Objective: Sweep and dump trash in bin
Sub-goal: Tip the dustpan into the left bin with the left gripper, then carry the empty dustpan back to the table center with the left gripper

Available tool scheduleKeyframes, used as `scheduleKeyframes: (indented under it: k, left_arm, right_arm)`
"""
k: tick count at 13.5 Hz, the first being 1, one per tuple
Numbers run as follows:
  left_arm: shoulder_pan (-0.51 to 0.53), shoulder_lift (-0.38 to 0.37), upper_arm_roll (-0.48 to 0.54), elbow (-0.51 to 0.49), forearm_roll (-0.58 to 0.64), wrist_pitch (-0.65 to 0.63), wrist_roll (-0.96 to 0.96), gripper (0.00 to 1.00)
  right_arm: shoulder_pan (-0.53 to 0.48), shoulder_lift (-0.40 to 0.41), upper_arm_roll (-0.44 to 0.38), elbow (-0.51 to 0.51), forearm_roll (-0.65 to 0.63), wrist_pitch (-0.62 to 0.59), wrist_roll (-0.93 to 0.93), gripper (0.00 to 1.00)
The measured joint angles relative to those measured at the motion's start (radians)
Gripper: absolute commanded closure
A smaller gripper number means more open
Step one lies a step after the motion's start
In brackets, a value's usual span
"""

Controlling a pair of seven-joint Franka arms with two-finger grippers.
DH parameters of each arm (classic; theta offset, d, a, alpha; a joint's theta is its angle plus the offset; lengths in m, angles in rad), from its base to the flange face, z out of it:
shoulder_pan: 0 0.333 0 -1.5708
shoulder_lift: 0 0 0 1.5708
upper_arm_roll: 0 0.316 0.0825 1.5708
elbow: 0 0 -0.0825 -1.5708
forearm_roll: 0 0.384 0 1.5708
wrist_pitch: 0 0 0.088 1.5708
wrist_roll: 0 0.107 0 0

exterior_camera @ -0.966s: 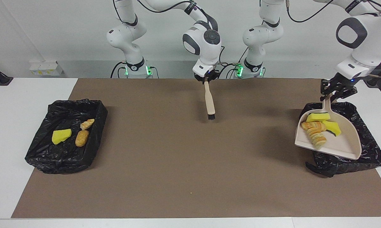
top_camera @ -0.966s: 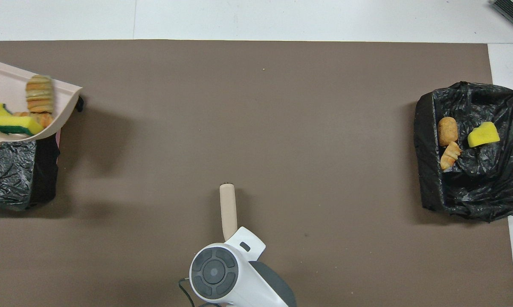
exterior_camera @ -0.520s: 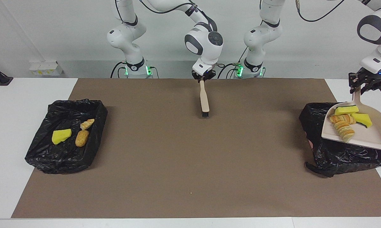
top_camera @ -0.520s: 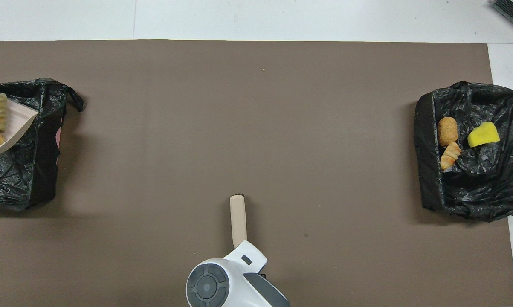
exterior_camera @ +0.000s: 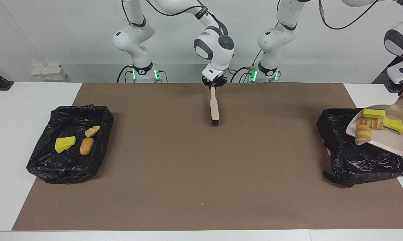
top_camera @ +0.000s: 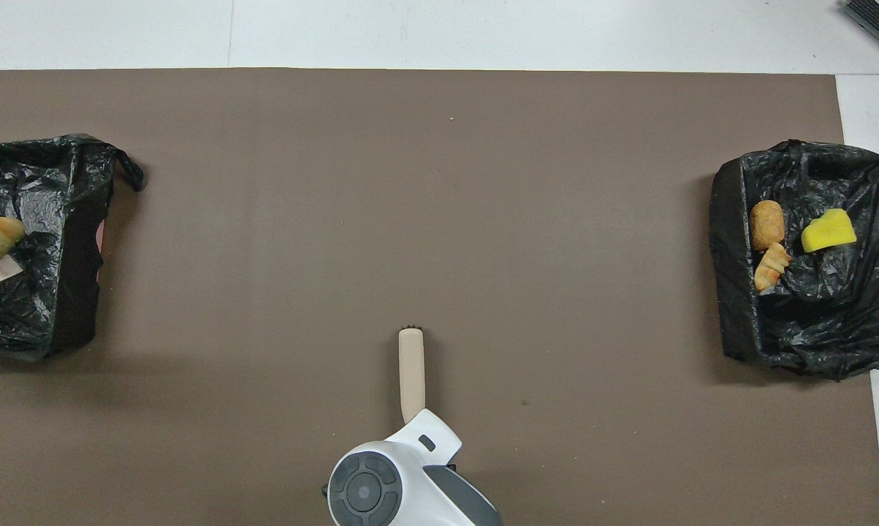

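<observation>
dustpan point(exterior_camera: 387, 139) tilted over bin point(exterior_camera: 355, 160) edge | mat point(exterior_camera: 201, 167) centre open

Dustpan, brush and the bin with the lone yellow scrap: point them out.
dustpan point(exterior_camera: 387, 141), facing view, bare floor of the pan.
brush point(exterior_camera: 214, 105), facing view, middle of the handle.
bin point(exterior_camera: 102, 115), facing view, black-lined rim corner.

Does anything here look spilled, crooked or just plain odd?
Nothing has spilled. The one oddity: the dustpan hangs tilted over the black-lined bin at the left arm's end, and a striped bread-like chunk sits right at its lower lip.
</observation>
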State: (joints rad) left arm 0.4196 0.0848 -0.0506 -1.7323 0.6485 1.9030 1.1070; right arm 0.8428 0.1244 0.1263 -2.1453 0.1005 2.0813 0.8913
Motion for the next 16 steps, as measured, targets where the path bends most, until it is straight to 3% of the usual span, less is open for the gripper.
scheduleKeyframes:
  k: [8, 9, 10, 11, 16]
  left_arm:
    - [-0.076, 0.023, -0.004, 0.01, 0.382, -0.017, 0.042, 1.0]
    - [-0.084, 0.031, -0.007, 0.029, 0.402, -0.017, 0.045, 1.0]
    - [-0.092, 0.041, -0.008, 0.054, 0.405, -0.017, 0.048, 1.0]
    - [-0.099, 0.051, -0.008, 0.08, 0.388, -0.015, 0.049, 1.0]
    - [-0.127, 0.117, -0.013, 0.209, 0.0, -0.012, -0.054, 1.0]
  right_arm:
    - [-0.026, 0.012, -0.005, 0.011, 0.058, 0.006, -0.024, 0.36]
    - [-0.028, 0.015, -0.005, 0.02, 0.06, 0.006, -0.024, 0.27]
    - [-0.03, 0.019, -0.005, 0.029, 0.062, 0.006, -0.024, 0.08]
    - [-0.031, 0.023, -0.005, 0.038, 0.064, 0.006, -0.024, 0.0]
    - [-0.1, 0.015, -0.008, 0.092, 0.066, 0.023, -0.025, 0.0]
